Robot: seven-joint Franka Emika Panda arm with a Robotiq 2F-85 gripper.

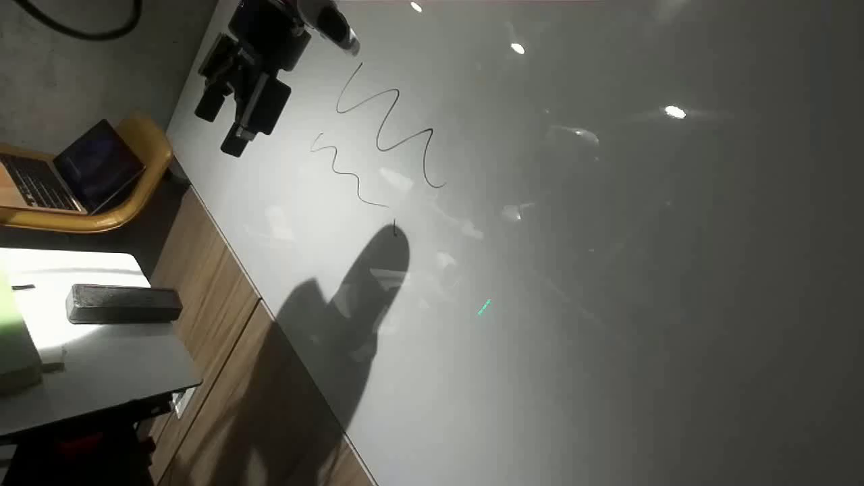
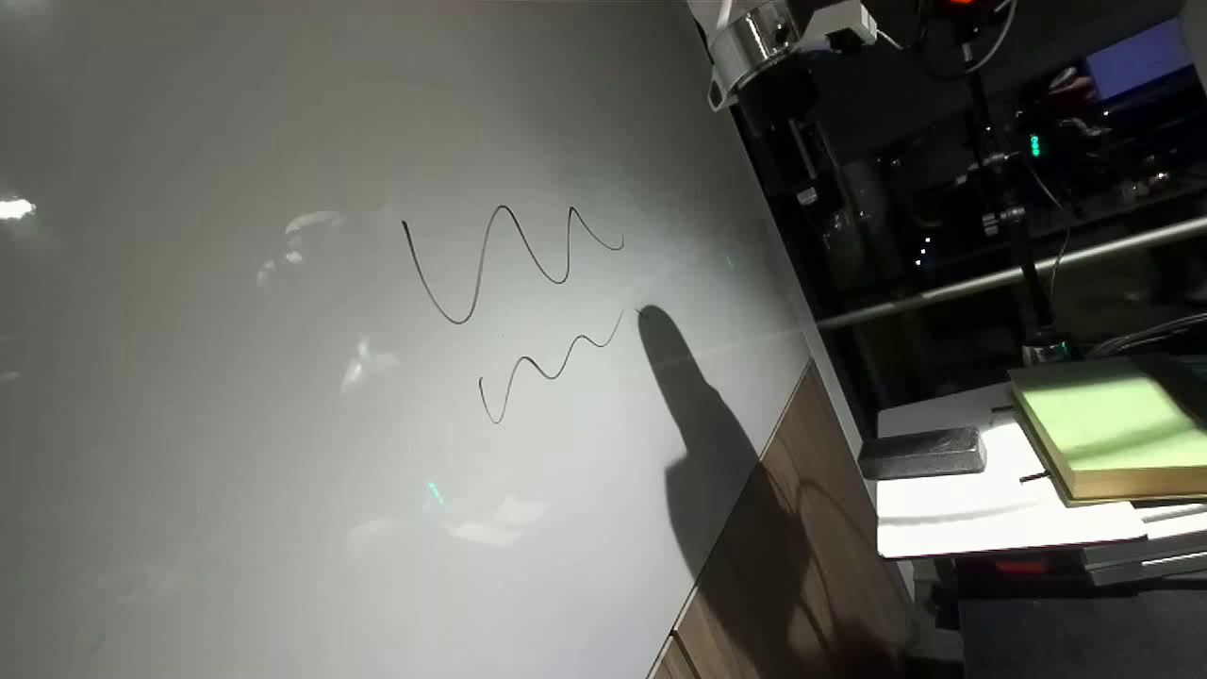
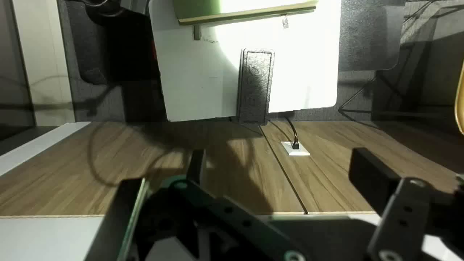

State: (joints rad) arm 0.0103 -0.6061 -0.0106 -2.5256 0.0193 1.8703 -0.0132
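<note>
My gripper [image 1: 221, 127] is open and empty in front of a whiteboard [image 1: 574, 337]. Its black fingers stand wide apart in the wrist view [image 3: 283, 172], with nothing between them. A dark grey oblong block [image 3: 256, 87], like an eraser, lies on a small white table [image 3: 199, 87], ahead of the fingers and apart from them. The block shows in both exterior views [image 1: 125, 304] [image 2: 924, 455]. The whiteboard [image 2: 236, 424] bears a longer wavy black line [image 1: 430, 130], a shorter wavy line [image 1: 358, 177] and a short stroke [image 1: 395, 228].
A green book [image 2: 1122, 415] lies on the white table beside the block. Wood panels [image 3: 326, 192] with a white outlet [image 3: 298, 153] and a plugged cord lie below the board. A yellow chair [image 1: 152, 152] holds an open laptop [image 1: 101, 162]. The arm's shadow falls on the board.
</note>
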